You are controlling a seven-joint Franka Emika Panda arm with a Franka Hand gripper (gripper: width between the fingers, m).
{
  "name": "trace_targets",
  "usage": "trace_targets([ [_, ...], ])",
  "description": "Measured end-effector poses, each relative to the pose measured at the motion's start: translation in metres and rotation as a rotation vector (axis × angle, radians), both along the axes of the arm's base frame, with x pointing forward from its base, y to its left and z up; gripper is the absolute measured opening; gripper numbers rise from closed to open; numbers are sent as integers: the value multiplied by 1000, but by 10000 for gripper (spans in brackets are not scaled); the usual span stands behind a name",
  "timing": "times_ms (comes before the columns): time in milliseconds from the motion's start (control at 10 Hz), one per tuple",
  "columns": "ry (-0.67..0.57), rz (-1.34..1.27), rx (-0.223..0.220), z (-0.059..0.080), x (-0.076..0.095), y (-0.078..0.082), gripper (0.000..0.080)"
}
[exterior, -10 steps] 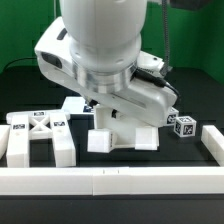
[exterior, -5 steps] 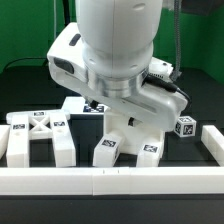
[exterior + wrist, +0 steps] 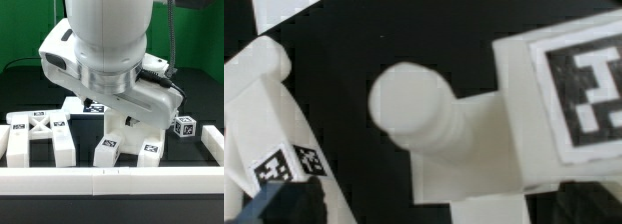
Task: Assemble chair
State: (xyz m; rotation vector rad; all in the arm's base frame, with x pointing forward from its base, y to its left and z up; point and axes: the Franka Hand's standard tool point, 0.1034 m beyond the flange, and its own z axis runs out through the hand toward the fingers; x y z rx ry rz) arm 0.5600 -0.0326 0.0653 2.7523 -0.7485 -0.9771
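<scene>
A chunky white chair part [image 3: 127, 143] lies tilted on the black table in the middle of the exterior view, with tags on its two front ends. My gripper [image 3: 434, 205] stands open right above it. The wrist view shows the part's round peg [image 3: 420, 105] and a tagged face [image 3: 580, 90] close up, with one dark fingertip [image 3: 274, 200] on each side and neither touching it. The X-ribbed panel with its blocks [image 3: 38, 136] stands at the exterior view's left. The arm's body hides most of the gripper in the exterior view.
A small tagged white cube [image 3: 183, 127] sits at the exterior view's right, beside a white end rail [image 3: 212, 142]. A long white border rail [image 3: 110, 181] runs along the front. The marker board [image 3: 78, 105] lies behind the arm.
The jaws have gone from partly to fully open. The white part, held upright a second ago, now lies tilted with its tags showing. The arm has shifted slightly to the exterior view's right.
</scene>
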Motion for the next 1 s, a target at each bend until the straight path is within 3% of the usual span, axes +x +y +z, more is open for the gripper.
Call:
trace_targets([
  [400, -67, 15, -22, 0, 13, 6, 648],
  [500, -145, 36, -41, -2, 25, 6, 648],
  [700, -301, 91, -69, -2, 29, 14, 648],
  [1000, -477, 241, -43, 14, 55, 9, 648],
])
